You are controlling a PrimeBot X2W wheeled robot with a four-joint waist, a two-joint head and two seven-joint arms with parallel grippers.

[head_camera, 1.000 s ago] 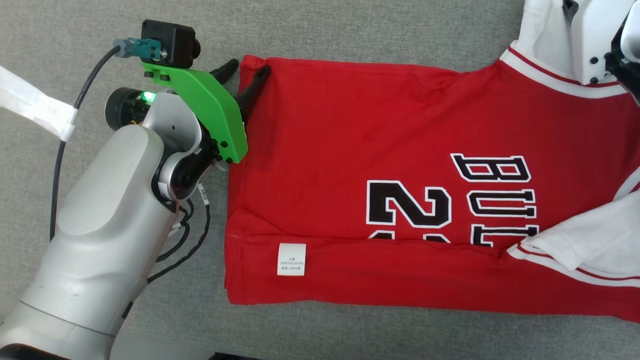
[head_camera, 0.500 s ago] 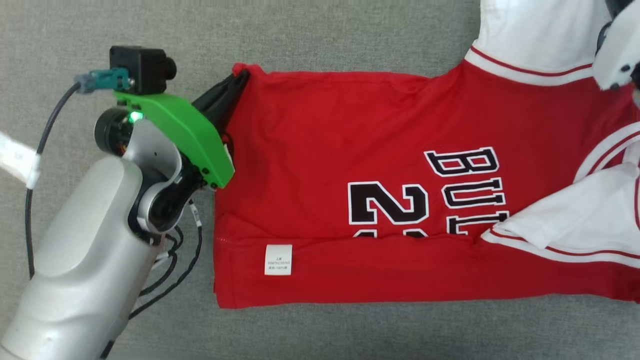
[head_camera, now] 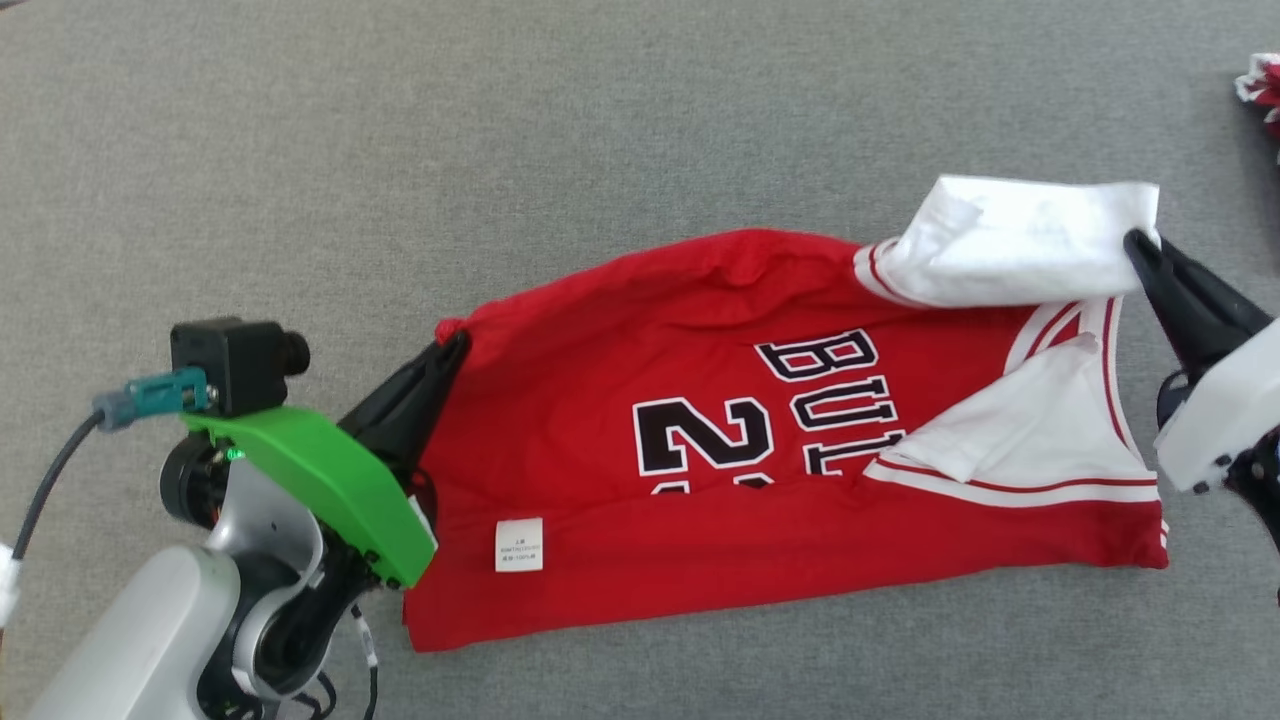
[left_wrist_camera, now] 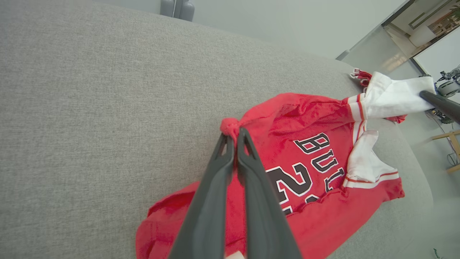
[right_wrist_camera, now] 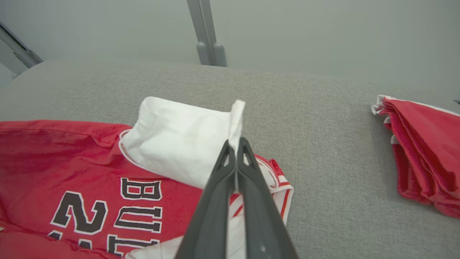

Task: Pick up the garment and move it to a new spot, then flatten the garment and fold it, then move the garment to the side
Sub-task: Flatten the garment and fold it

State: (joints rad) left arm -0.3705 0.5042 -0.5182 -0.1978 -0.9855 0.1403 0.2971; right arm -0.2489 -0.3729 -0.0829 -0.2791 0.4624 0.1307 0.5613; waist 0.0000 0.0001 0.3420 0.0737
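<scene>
On the desk (head_camera: 300, 150) the jersey (head_camera: 600, 480) lies lengthwise, its far edge raised at both ends. The left end effector (head_camera: 447, 343) is clamped shut on the bunched hem corner, and the right end effector (head_camera: 1138, 243) is pinched shut on the white sleeve (head_camera: 1020, 240). This looks like the fold of the far edge over toward the near one. Lift both ends level and together so the span between them is taut, carry it across the lettering, and lay it square to the near edge. The sleeve grip seems to catch only a thin edge, though that is hard to judge, so pull gently.
</scene>
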